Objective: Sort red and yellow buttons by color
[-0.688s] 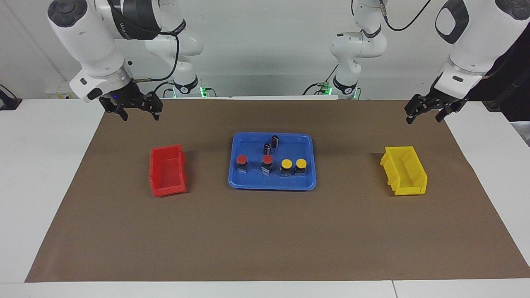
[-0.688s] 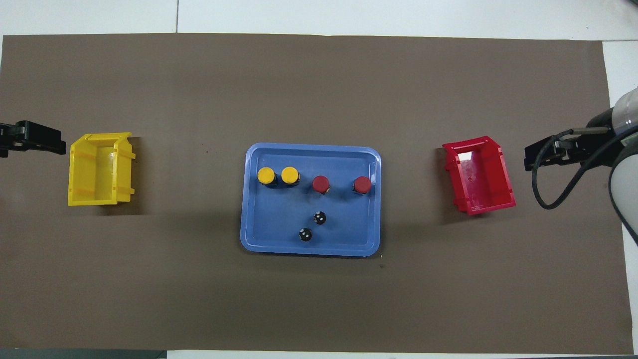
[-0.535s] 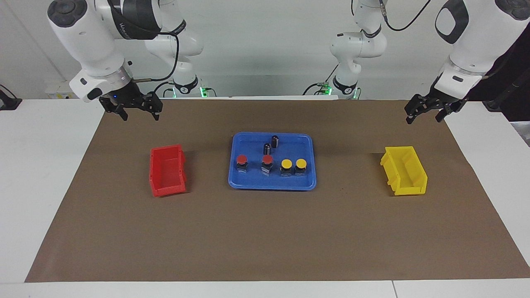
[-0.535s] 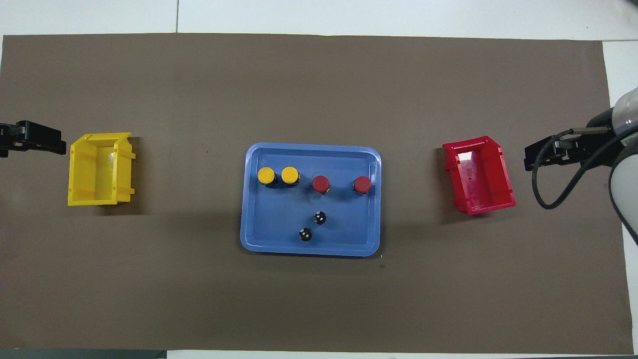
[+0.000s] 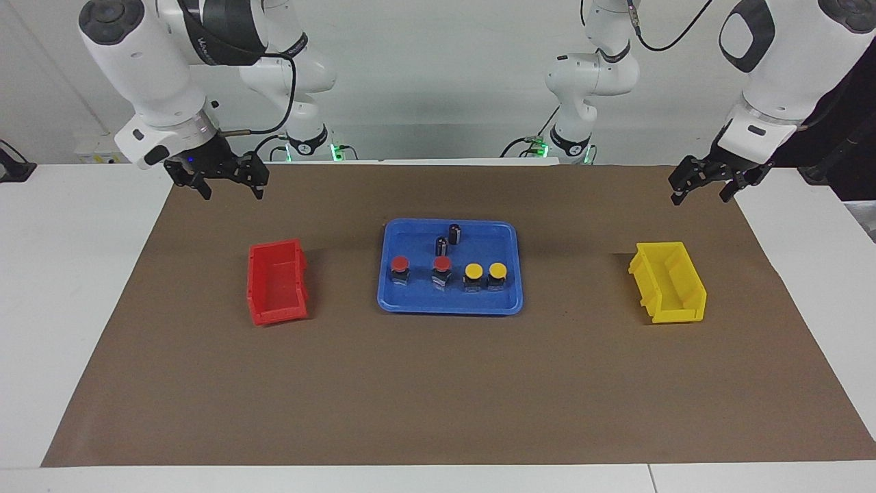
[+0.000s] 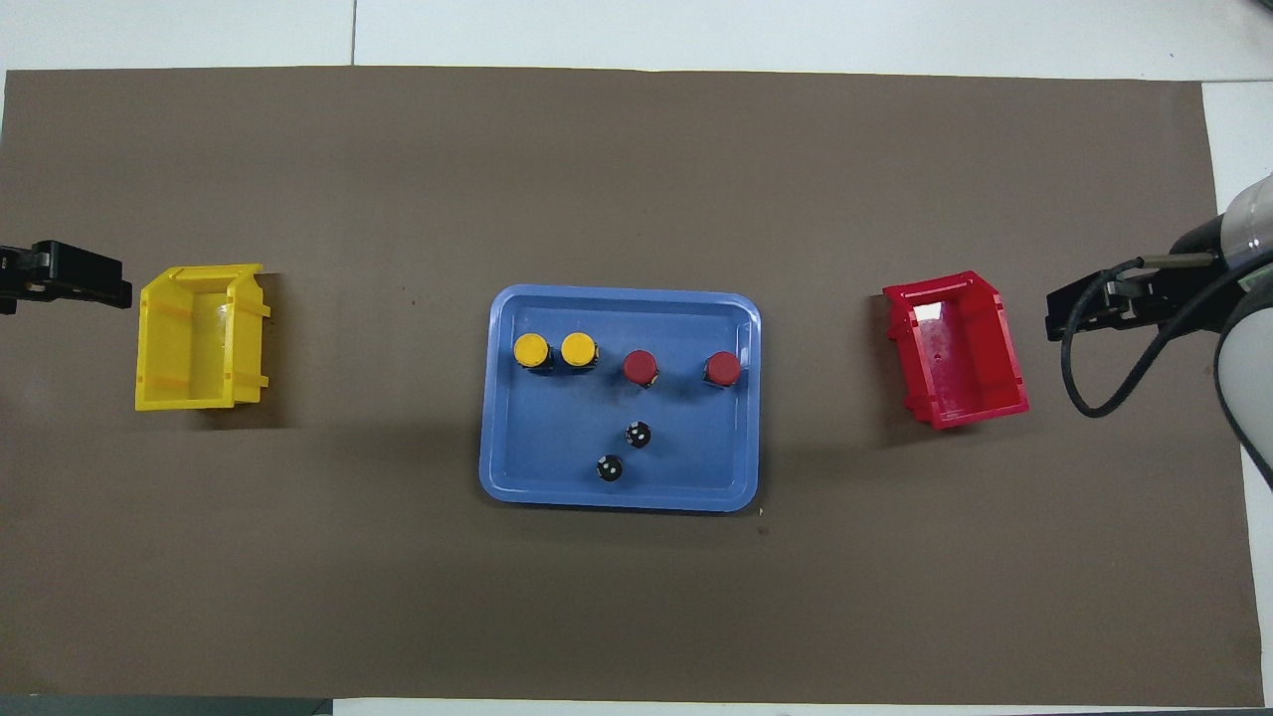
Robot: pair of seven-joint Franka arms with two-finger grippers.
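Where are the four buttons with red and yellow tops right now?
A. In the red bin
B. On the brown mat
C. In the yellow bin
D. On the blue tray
D. The two red buttons and two yellow buttons stand in a row on the blue tray, and the red bin and yellow bin hold nothing.

Four small push-buttons stand upright in one row, each with a round cap on a blocky black-and-silver base. The two yellow buttons (image 5: 485,276) (image 6: 554,351) stand touching side by side at the left arm's end of the row. The two red buttons (image 5: 421,271) (image 6: 682,368) stand apart from each other at the right arm's end, one just beside the yellow pair.
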